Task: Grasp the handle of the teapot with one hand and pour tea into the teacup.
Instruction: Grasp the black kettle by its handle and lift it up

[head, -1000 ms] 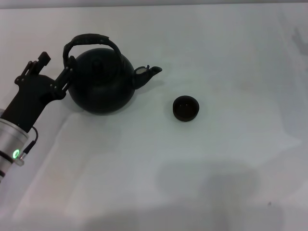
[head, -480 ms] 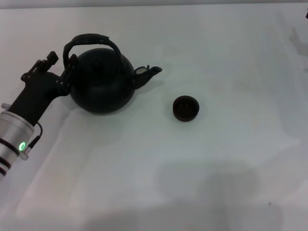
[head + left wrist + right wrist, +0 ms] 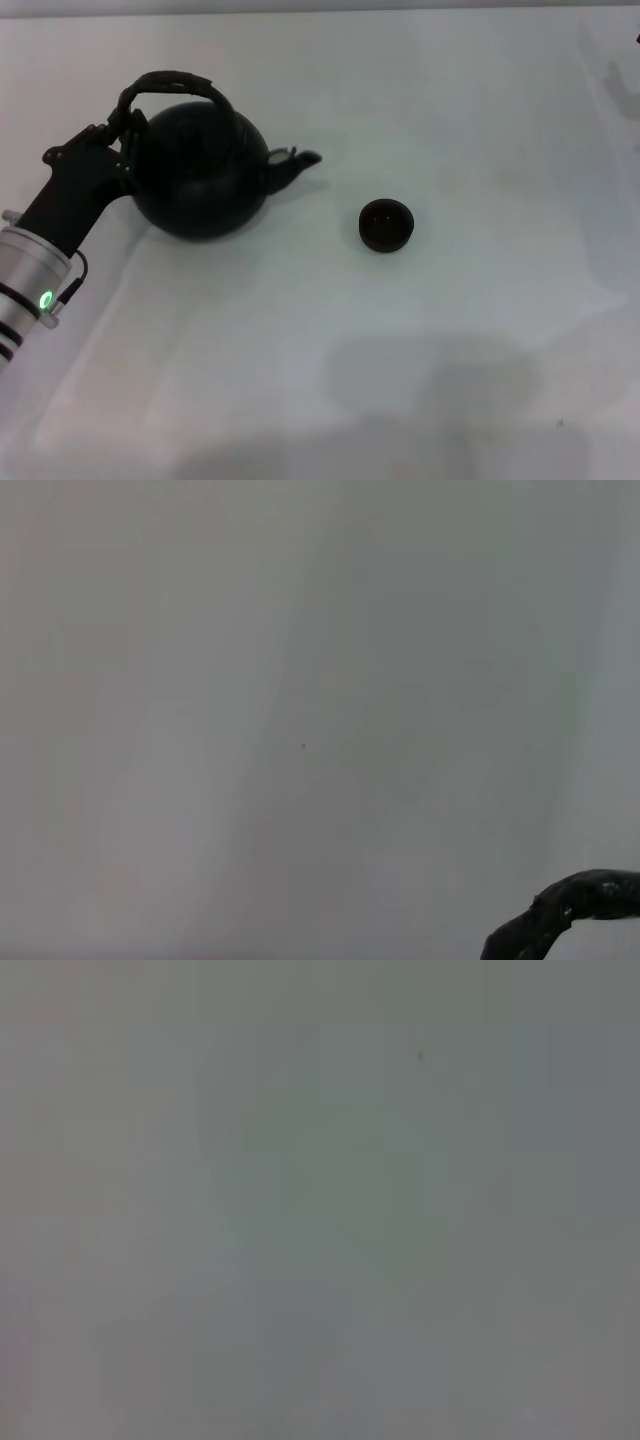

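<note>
The black teapot [image 3: 200,185] stands at the left of the white table, its spout [image 3: 298,161] pointing right toward the teacup. The arched handle [image 3: 175,81] loops over its top. My left gripper [image 3: 124,132] comes in from the lower left and is shut on the handle's left end, close against the pot's shoulder. The tiny dark teacup [image 3: 386,224] stands upright to the right of the spout, apart from it. A dark textured edge [image 3: 565,918] shows in a corner of the left wrist view; I cannot tell what it is. My right gripper is out of view.
The white table [image 3: 450,350] stretches around the pot and cup. The silver left forearm [image 3: 25,290] with a green light lies along the left edge. The right wrist view shows only blank pale surface.
My left gripper has moved in and closed on the handle's left end. The teapot has shifted a little left and tipped, its spout now lower.
</note>
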`<state>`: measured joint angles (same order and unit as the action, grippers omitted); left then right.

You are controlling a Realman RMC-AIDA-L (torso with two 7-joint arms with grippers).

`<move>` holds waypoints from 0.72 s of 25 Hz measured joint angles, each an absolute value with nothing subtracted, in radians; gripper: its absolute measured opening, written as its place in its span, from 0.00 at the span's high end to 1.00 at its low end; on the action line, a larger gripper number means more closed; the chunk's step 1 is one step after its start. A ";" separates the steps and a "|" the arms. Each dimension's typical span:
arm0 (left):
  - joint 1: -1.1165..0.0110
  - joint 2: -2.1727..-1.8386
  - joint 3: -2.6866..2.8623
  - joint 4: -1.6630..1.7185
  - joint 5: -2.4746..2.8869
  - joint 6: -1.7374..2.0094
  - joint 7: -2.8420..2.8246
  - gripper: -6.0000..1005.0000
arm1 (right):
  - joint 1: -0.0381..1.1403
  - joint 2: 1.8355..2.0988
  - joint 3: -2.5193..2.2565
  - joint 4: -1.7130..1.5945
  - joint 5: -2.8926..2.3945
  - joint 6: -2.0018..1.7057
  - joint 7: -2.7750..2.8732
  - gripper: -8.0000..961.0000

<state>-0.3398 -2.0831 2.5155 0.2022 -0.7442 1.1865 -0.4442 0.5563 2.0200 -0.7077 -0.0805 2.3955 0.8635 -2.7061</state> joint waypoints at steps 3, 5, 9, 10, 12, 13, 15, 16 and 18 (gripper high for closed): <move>-0.340 -2.083 2.515 0.202 -0.744 1.191 -0.442 0.85 | 0.556 2.021 -0.709 -0.080 2.395 0.863 -2.706 0.11; -0.341 -2.081 2.514 0.204 -0.746 1.197 -0.442 0.85 | 0.555 2.021 -0.709 -0.080 2.395 0.864 -2.706 0.11; -0.355 -2.077 2.502 0.202 -0.747 1.240 -0.442 0.85 | 0.555 2.020 -0.709 -0.079 2.394 0.864 -2.705 0.11; -0.367 -2.075 2.499 0.198 -0.747 1.261 -0.442 0.85 | 0.554 2.019 -0.709 -0.080 2.394 0.864 -2.705 0.11; -0.367 -2.075 2.499 0.198 -0.747 1.261 -0.442 0.85 | 0.553 2.019 -0.709 -0.080 2.394 0.864 -2.705 0.11; -0.376 -2.074 2.498 0.194 -0.747 1.270 -0.442 0.85 | 0.552 2.019 -0.709 -0.080 2.394 0.864 -2.705 0.11; -0.405 -2.073 2.498 0.176 -0.744 1.299 -0.436 0.85 | 0.551 2.019 -0.709 -0.080 2.394 0.864 -2.705 0.11; -0.415 -2.072 2.498 0.171 -0.742 1.308 -0.423 0.85 | 0.550 2.019 -0.709 -0.080 2.394 0.864 -2.705 0.11; -0.434 -2.072 2.500 0.164 -0.738 1.327 -0.366 0.85 | 0.547 2.019 -0.709 -0.080 2.394 0.864 -2.705 0.11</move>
<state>-0.4343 -2.0718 2.4998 0.1640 -0.7383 1.3270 -0.3656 0.5473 2.0187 -0.7086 -0.0797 2.3944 0.8636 -2.7046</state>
